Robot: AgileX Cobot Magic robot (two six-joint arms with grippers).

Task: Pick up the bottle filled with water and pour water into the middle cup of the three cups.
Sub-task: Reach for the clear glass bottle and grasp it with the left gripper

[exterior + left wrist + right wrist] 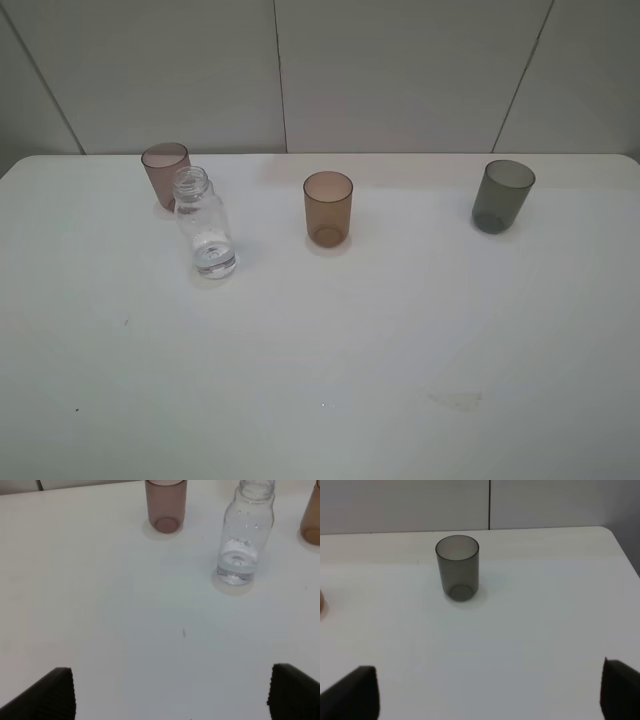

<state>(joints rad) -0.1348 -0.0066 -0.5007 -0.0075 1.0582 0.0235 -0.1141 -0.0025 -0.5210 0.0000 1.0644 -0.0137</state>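
You are working over a white table (320,380) whose far edge is running along a panelled wall (400,70) — the near half is lying open for moving. The bottle (205,225) is standing upright at far left, just near-right of the pink cup (165,175). The middle cup (328,208) is sitting well to its right, the grey cup (502,195) farther right. Your left gripper (170,694) is hanging nearer than the bottle, fingers spread, gripping nothing; your right gripper (490,692) — equally spread and empty — is facing the grey cup.

One clear bottle (205,225) and three cups: mauve cup (165,172), amber middle cup (328,208), grey cup (502,195)
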